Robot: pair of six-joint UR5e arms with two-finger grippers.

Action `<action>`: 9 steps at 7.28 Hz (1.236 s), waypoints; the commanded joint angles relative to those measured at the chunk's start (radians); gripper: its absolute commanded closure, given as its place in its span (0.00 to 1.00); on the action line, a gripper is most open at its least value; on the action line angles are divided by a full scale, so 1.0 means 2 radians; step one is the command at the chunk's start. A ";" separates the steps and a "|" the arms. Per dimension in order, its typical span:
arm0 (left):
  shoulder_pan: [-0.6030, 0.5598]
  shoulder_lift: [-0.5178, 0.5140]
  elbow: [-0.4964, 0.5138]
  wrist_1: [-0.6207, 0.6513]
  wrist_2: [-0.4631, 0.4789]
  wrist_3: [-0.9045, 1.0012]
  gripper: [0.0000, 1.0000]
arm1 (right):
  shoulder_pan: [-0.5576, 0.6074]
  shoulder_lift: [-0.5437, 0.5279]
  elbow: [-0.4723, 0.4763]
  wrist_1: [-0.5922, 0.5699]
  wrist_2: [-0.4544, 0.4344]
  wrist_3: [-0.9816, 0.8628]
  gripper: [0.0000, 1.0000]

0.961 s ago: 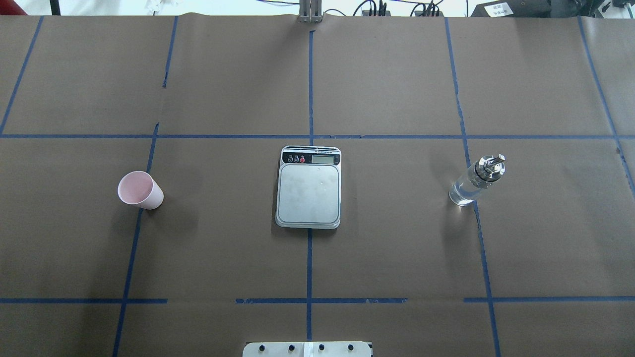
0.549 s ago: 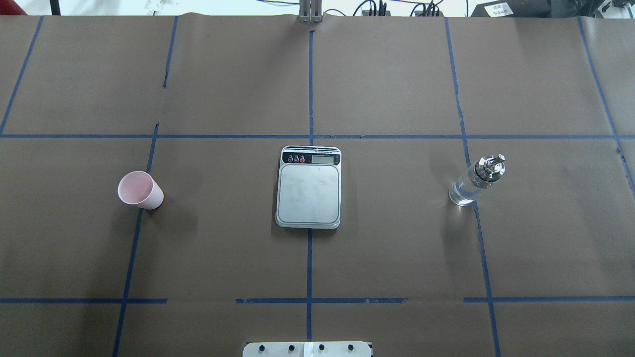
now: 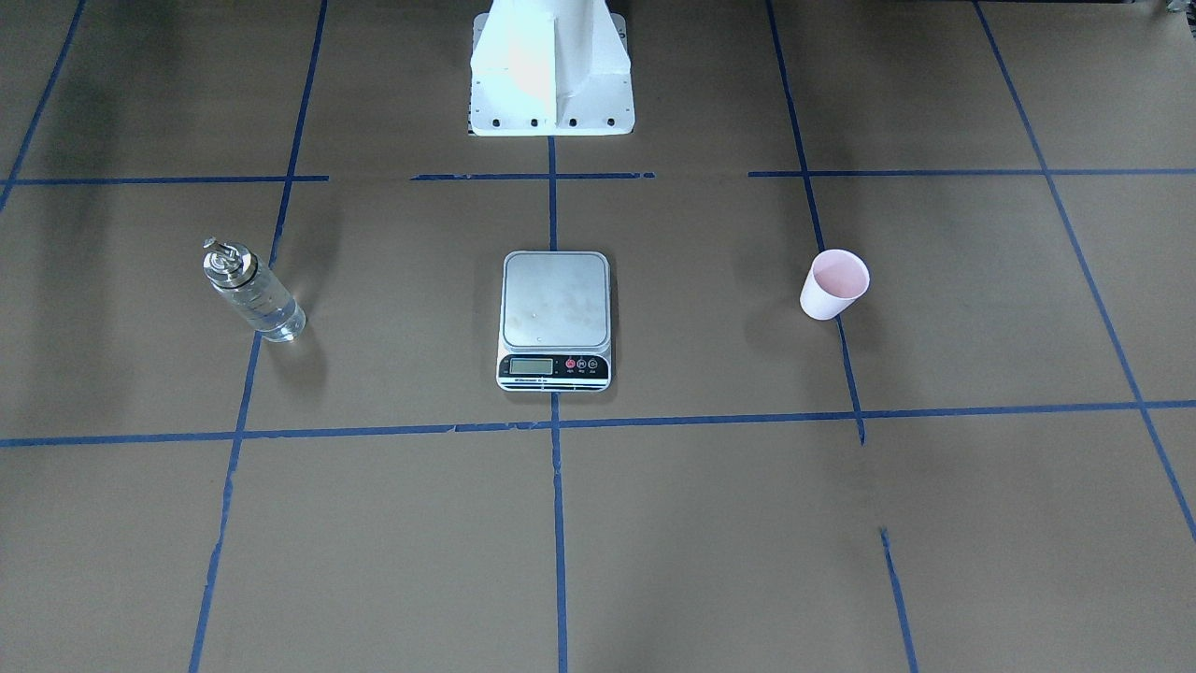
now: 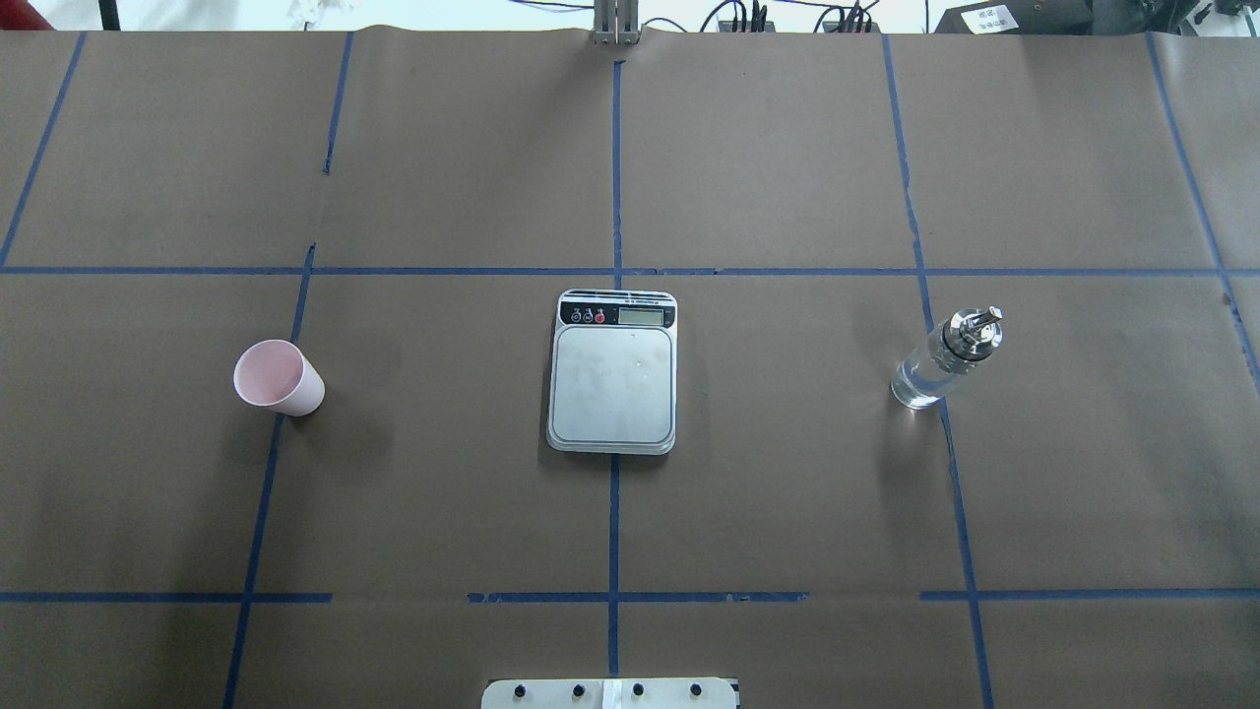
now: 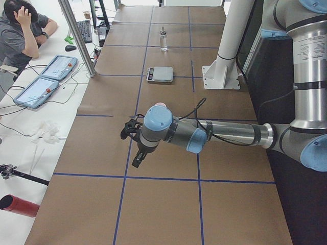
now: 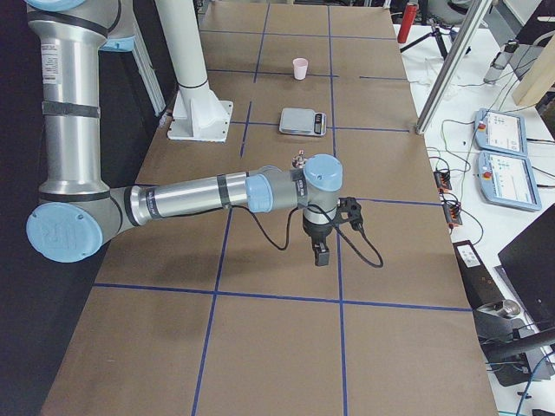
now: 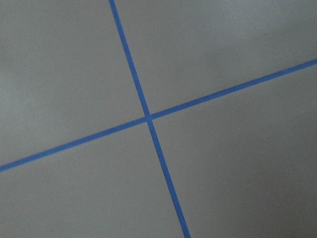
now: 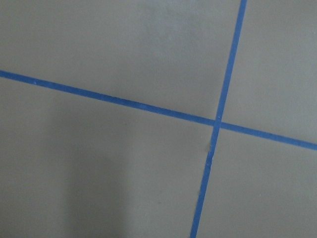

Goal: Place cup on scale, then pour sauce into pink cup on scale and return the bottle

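The pale pink cup (image 4: 279, 378) stands upright on the brown paper to the left of the scale (image 4: 612, 379), whose steel plate is bare. The clear bottle (image 4: 945, 359) with its metal spout stands to the scale's right, with clear sauce (image 4: 915, 386) inside. In the front-facing view the cup (image 3: 834, 284) is at right and the bottle (image 3: 252, 292) at left of the scale (image 3: 555, 313). My left gripper (image 5: 137, 162) hangs over the table near the cup's end; my right gripper (image 6: 322, 256) hangs near the bottle's end. I cannot tell whether either is open or shut. Both wrist views show only taped paper.
Blue tape lines (image 4: 614, 177) divide the brown paper into squares. The white robot pedestal (image 3: 551, 70) stands in front of the scale. A person (image 5: 20, 30) sits at a side desk with tablets (image 5: 48, 76). A metal post (image 5: 76, 35) rises at the table's far edge.
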 commanded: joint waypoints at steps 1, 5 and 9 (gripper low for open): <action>0.002 -0.022 0.041 -0.168 -0.003 -0.002 0.00 | 0.000 -0.004 -0.003 0.083 0.001 0.007 0.00; 0.042 -0.041 0.077 -0.224 -0.072 -0.086 0.00 | -0.001 -0.008 0.008 0.125 0.001 0.009 0.00; 0.276 -0.043 -0.026 -0.222 0.170 -0.460 0.00 | -0.001 -0.011 0.004 0.127 0.015 0.010 0.00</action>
